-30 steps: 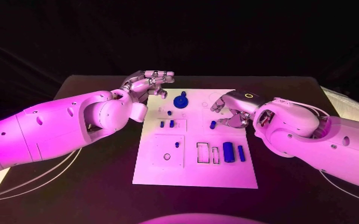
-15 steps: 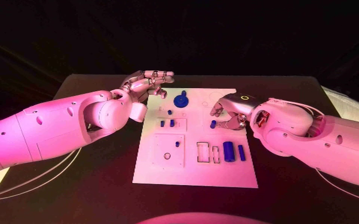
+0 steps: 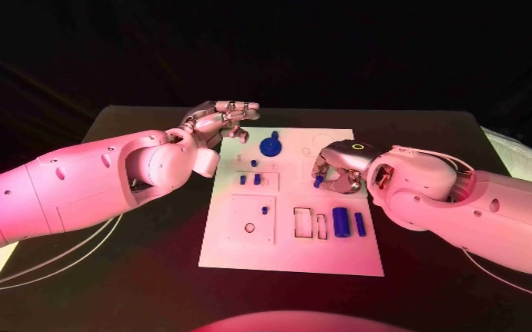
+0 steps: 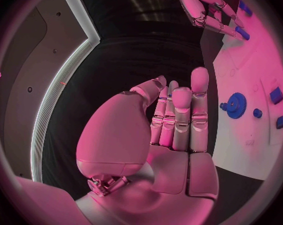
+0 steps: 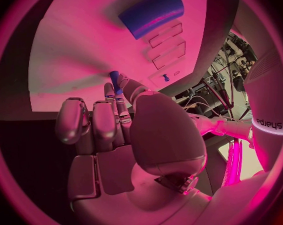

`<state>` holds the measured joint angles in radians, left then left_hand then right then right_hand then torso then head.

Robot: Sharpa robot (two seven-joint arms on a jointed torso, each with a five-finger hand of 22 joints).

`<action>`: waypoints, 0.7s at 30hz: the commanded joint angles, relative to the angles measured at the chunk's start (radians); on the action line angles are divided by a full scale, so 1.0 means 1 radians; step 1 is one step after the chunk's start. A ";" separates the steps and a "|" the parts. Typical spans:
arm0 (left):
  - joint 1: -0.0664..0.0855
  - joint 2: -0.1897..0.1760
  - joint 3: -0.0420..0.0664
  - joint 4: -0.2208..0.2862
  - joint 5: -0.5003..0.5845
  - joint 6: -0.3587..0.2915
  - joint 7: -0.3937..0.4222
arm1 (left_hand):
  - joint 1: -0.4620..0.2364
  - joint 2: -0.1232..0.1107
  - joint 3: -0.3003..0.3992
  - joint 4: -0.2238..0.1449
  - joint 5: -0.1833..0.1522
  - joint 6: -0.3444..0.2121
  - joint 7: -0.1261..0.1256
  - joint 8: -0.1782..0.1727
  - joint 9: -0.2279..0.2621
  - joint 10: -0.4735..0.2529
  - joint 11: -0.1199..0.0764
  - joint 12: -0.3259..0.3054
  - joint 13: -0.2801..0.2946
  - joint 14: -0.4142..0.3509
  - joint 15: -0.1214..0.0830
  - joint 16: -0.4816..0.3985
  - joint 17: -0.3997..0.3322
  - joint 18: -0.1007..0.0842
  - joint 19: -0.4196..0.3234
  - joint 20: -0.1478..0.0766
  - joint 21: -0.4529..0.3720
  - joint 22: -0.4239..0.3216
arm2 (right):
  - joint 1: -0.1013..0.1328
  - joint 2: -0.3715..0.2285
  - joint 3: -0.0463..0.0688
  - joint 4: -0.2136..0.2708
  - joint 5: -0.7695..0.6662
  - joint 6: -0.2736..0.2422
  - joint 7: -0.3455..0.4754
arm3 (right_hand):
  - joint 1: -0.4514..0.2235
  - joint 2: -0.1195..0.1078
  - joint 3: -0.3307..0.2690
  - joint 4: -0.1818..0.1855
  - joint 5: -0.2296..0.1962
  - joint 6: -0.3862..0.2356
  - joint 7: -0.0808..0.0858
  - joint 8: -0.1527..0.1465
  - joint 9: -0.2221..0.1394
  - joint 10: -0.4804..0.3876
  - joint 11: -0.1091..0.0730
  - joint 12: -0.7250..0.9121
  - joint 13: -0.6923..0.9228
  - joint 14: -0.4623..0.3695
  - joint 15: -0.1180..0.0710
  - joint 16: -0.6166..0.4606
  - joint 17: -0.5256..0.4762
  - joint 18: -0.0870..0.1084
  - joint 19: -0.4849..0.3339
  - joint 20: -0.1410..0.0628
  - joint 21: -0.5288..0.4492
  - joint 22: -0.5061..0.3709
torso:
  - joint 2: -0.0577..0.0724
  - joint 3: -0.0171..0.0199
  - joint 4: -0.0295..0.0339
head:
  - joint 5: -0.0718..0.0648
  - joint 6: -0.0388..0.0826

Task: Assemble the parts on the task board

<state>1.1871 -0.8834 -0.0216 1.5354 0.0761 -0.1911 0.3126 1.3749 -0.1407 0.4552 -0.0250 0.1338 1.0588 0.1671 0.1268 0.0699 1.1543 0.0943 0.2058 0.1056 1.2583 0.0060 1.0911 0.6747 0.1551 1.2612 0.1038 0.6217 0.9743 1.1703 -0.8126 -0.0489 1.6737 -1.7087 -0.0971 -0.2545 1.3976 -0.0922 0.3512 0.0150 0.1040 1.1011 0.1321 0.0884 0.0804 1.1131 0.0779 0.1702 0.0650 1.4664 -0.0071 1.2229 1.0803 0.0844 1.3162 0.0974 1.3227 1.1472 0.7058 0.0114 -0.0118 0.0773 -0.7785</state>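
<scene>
On the black surface in a dark room, the white task board lies between the hands: the left hand hovers empty, fingers together, while the right hand pinches a small blue peg over the board.

Right hand blocks board's right side, toward the back (near edge free).

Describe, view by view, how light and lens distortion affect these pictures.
Head view: pink light tints the board and both arms, background black. Left wrist view: fisheye bends the board's edge beside the left hand. Right wrist view: the right hand looms large, the board curves above it.
</scene>
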 commanded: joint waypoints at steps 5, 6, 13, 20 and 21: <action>0.000 0.000 0.001 0.003 0.001 0.019 0.001 | 0.003 0.004 -0.004 -0.003 -0.002 -0.005 0.003 0.004 -0.001 -0.009 0.000 0.006 0.002 -0.005 0.003 -0.004 -0.002 0.017 -0.008 0.003 -0.009 -0.004 | -0.005 0.015 -0.001 -0.010 -0.004 0.006 0.009 | 0.002 0.014 0.018 0.001 -0.008 0.023 -0.001 0.007 0.003 0.028 -0.004 0.003 0.000 0.028 0.000 0.009 0.006 0.008 0.008 0.003 0.008 0.009 | -0.001 0.0006 -0.0011 | 0.004 -0.006; 0.000 0.000 0.001 0.003 0.001 0.020 0.001 | 0.003 0.004 -0.004 -0.003 -0.002 -0.005 0.003 0.004 -0.001 -0.009 0.000 0.006 0.002 -0.005 0.003 -0.004 -0.002 0.017 -0.008 0.003 -0.009 -0.004 | -0.006 0.017 -0.001 -0.011 -0.004 0.004 0.008 | 0.002 0.016 0.021 0.001 -0.009 0.026 -0.002 0.007 0.004 0.032 -0.004 0.002 0.000 0.028 -0.001 0.011 0.007 0.008 0.009 0.002 0.009 0.010 | -0.001 0.0007 -0.0008 | 0.005 -0.006; 0.000 0.000 0.001 0.003 0.001 0.021 -0.001 | 0.003 0.004 -0.004 -0.003 -0.002 -0.005 0.003 0.004 -0.001 -0.009 0.000 0.006 0.002 -0.005 0.003 -0.004 -0.002 0.017 -0.008 0.003 -0.009 -0.004 | -0.007 0.021 -0.001 -0.018 -0.010 -0.022 0.000 | 0.004 0.026 0.035 0.002 -0.015 0.047 -0.006 0.013 0.008 0.059 -0.011 -0.001 0.002 0.029 -0.006 0.018 0.014 0.005 0.016 -0.002 0.017 0.023 | -0.001 0.0006 -0.0018 | 0.004 -0.007; 0.000 0.001 0.001 0.002 0.001 0.023 -0.002 | 0.003 0.004 -0.004 -0.003 -0.002 -0.005 0.003 0.004 -0.001 -0.009 0.000 0.006 0.002 -0.005 0.003 -0.004 -0.002 0.017 -0.008 0.003 -0.009 -0.004 | -0.008 0.007 -0.001 0.003 -0.011 -0.098 -0.005 | 0.016 0.038 0.057 -0.005 -0.025 0.063 -0.009 0.018 0.013 0.085 -0.017 -0.004 0.005 0.032 -0.011 0.027 0.024 0.000 0.030 -0.007 0.031 0.046 | -0.002 0.0008 -0.0022 | 0.003 -0.004; 0.000 0.001 0.001 0.001 0.001 0.024 -0.003 | 0.003 0.004 -0.004 -0.003 -0.002 -0.005 0.003 0.004 -0.001 -0.009 0.000 0.006 0.002 -0.005 0.003 -0.004 -0.002 0.017 -0.008 0.003 -0.009 -0.004 | -0.008 0.001 0.000 0.011 -0.006 -0.106 -0.005 | 0.017 0.039 0.059 -0.007 -0.026 0.064 -0.009 0.018 0.013 0.087 -0.017 -0.005 0.005 0.032 -0.011 0.028 0.024 0.000 0.031 -0.007 0.033 0.048 | -0.003 0.0009 -0.0023 | 0.003 -0.004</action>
<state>1.1871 -0.8839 -0.0215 1.5356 0.0762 -0.1884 0.3080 1.3749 -0.1407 0.4552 -0.0250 0.1338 1.0588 0.1671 0.1268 0.0700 1.1543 0.0943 0.2058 0.1065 1.2583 0.0060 1.0912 0.6736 0.1551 1.2576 0.1074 0.6157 0.9715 1.1626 -0.8099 -0.0501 1.6771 -1.7104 -0.1477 -0.2566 1.4042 -0.0695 0.4061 0.0079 0.0823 1.1591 0.1231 0.1034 0.0903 1.1931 0.0581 0.1652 0.0670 1.4665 -0.0147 1.2453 1.1029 0.0843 1.3378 0.0897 1.3515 1.1938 0.7043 0.0120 -0.0135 0.0804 -0.7836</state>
